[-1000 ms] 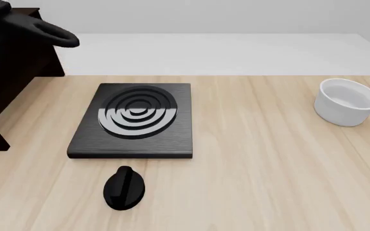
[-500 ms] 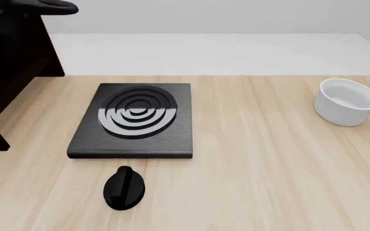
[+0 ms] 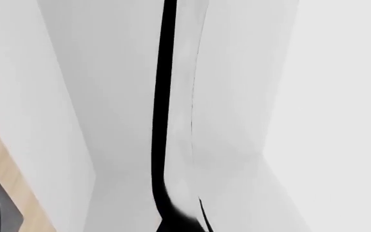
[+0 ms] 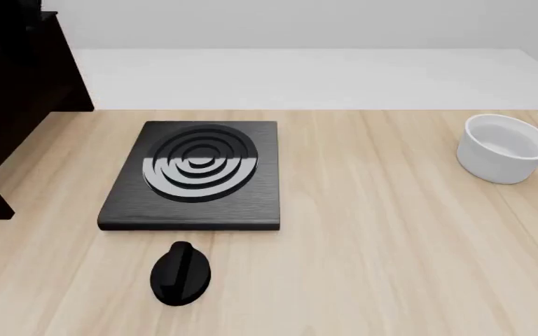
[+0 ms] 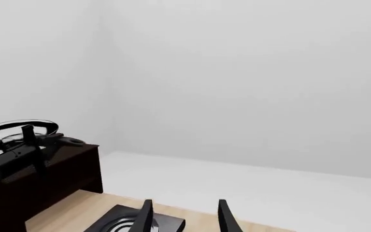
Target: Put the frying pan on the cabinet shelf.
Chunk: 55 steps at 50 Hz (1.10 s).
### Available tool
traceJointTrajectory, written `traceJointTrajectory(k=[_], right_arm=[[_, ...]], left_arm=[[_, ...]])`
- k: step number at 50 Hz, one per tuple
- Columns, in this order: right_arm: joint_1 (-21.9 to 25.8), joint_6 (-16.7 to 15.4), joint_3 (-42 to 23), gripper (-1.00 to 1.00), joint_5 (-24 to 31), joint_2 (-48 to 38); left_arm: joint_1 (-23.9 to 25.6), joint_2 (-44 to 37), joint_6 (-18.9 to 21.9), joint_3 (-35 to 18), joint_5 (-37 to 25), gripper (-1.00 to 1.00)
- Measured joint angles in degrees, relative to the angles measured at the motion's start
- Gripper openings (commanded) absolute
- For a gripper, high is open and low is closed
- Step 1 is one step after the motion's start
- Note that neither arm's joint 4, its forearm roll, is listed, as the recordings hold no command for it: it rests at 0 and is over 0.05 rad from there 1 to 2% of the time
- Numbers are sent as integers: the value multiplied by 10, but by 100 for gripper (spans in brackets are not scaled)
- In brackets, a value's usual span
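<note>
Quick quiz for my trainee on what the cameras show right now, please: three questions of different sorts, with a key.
1. True or false: the white bowl stands on the table, apart from the stove plate.
2. In the front view, which lies nearest the table's near edge? A) white bowl B) black knob C) stove plate
3. Fill in: in the right wrist view, the frying pan shows at the top of the dark ____.

Key: 1 true; 2 B; 3 cabinet.
</note>
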<state>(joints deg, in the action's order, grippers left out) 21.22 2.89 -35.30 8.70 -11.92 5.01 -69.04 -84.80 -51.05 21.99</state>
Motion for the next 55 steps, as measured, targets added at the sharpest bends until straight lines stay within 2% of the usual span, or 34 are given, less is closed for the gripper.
traceJointTrajectory(k=[33,36,55], right_arm=[[-1,-15,-9,100,22,10],[-2,-6,-9,100,24,10],[-3,9,-10,100,32,8]], left_arm=[[-58,-172,-35,-125,14,-100],[-65,-188,-40,-134,17,-100],[-101,-250,-59,-153,44,-100]])
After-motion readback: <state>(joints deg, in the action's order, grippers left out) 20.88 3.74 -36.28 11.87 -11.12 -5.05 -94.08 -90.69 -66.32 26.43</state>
